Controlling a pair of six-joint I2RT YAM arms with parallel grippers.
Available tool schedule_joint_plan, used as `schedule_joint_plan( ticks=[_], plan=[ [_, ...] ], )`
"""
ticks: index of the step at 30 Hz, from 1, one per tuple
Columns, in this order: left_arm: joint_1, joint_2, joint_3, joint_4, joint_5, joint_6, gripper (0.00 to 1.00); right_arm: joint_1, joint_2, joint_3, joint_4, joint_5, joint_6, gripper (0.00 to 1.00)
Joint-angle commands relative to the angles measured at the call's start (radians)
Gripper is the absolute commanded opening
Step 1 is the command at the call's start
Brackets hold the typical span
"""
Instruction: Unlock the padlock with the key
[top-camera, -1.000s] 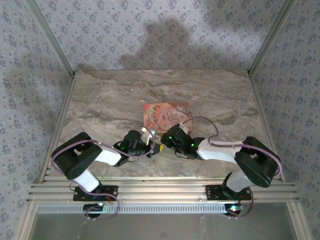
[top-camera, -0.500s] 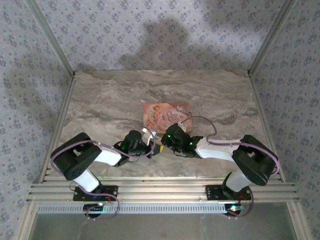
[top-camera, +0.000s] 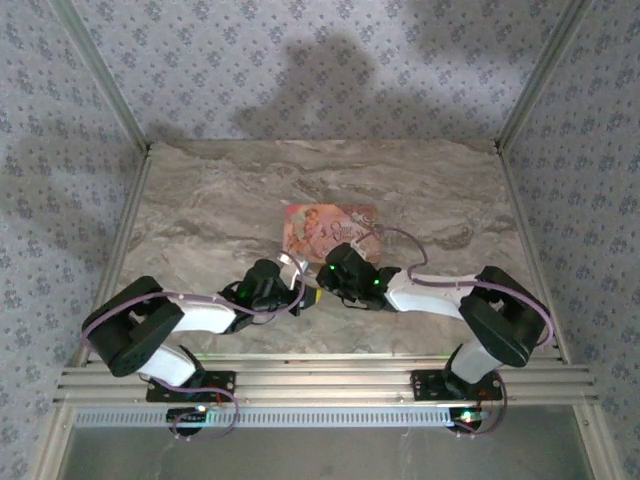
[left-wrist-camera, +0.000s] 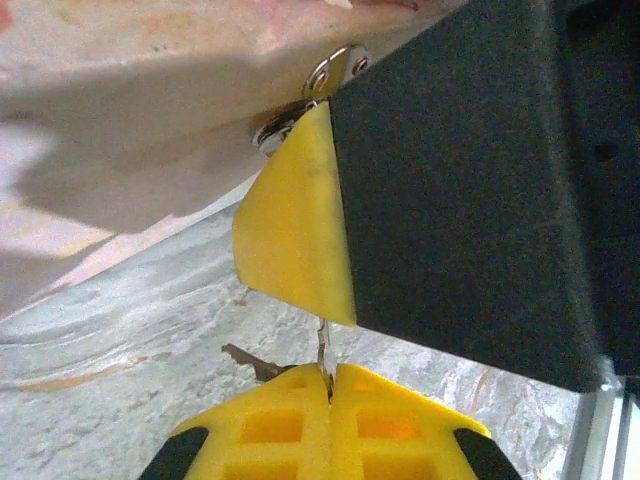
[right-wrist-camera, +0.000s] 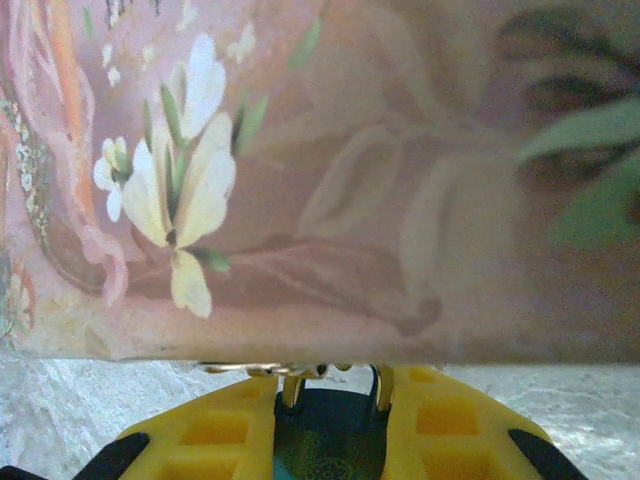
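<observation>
Left gripper (left-wrist-camera: 328, 374) — clenched on the key (left-wrist-camera: 322, 345), blade pointed toward the padlock (right-wrist-camera: 325, 442) just ahead, pinched in the right gripper (right-wrist-camera: 330, 388).

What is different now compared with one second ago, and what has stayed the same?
The left arm's elbow swung back and outward to the left; the right arm shifted slightly left. The left gripper and right gripper stayed together at the pink box, which shifted slightly left.
</observation>
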Motion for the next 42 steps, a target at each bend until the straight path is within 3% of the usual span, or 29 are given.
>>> schedule_joint_plan(
  ticks=[1,9,15,23,31,42],
  plan=[
    [-0.010,-0.059,0.057,0.057,0.005,0.036,0.00,0.021,0.036,0.033,-0.037,-0.045,0.003,0.00],
    [-0.009,-0.045,0.025,0.078,-0.029,0.023,0.01,0.018,0.033,0.046,-0.050,-0.060,-0.003,0.00],
    [-0.009,-0.070,0.005,0.061,-0.039,0.028,0.24,0.006,0.001,0.047,-0.088,-0.042,-0.012,0.00],
    [0.007,-0.166,-0.047,-0.009,-0.037,0.015,0.37,-0.011,-0.019,0.038,-0.091,-0.036,-0.009,0.00],
    [0.034,-0.223,-0.116,-0.008,0.051,-0.048,0.37,-0.018,-0.023,0.042,-0.078,-0.048,-0.015,0.00],
    [0.079,0.001,-0.102,0.264,0.176,-0.202,0.33,-0.024,-0.030,0.045,-0.063,-0.064,-0.012,0.00]
  ],
)
